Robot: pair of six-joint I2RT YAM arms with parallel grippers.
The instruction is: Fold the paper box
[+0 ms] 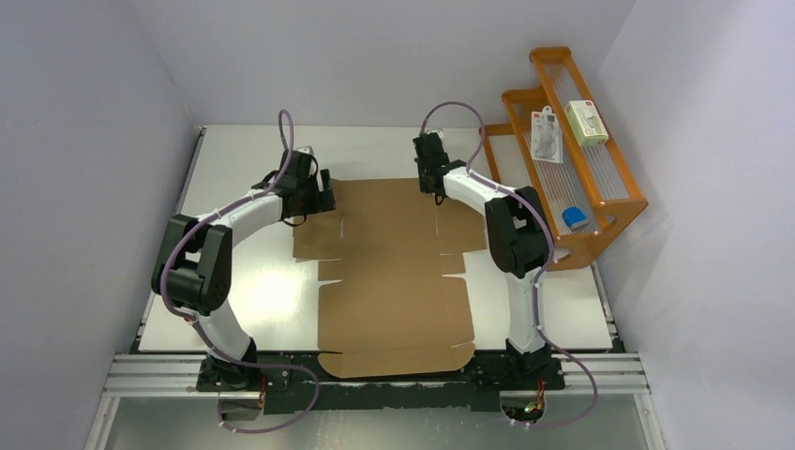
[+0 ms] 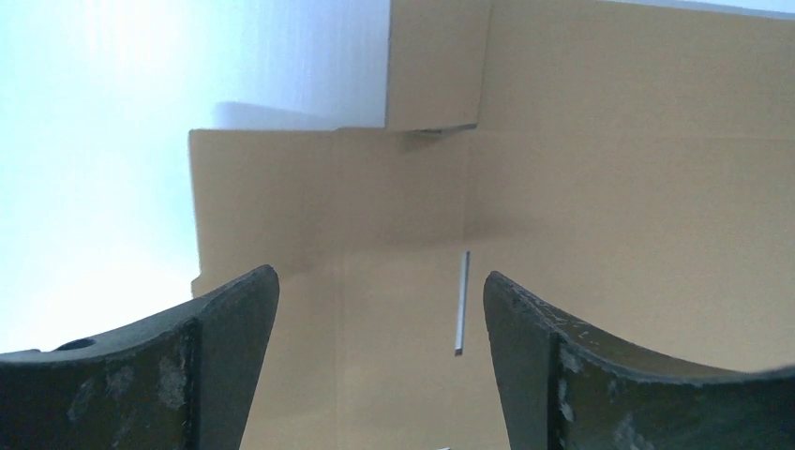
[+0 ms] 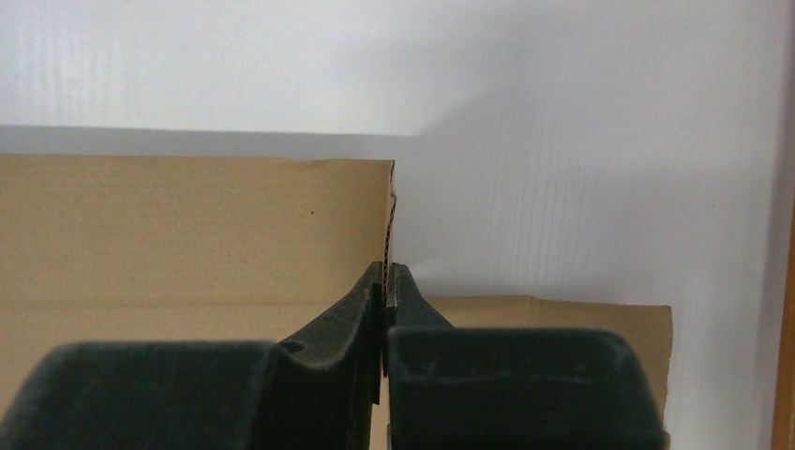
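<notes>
Partly, paper box (image 3: 187, 234) edge vanishes between pinched right fingers (image 3: 349, 309).

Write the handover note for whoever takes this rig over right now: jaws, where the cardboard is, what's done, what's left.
Left gripper: jaws wide open, holding nothing, over the far left part of the cardboard sheet.
Right gripper: jaws shut, tips at the right edge of the sheet's far flap. They pinch it.
Sheet: looks flat and unfolded on the table, with its near end by the arm bases.
Done: no fold shows.
Left: all the folding, from flaps to closed box.
</notes>
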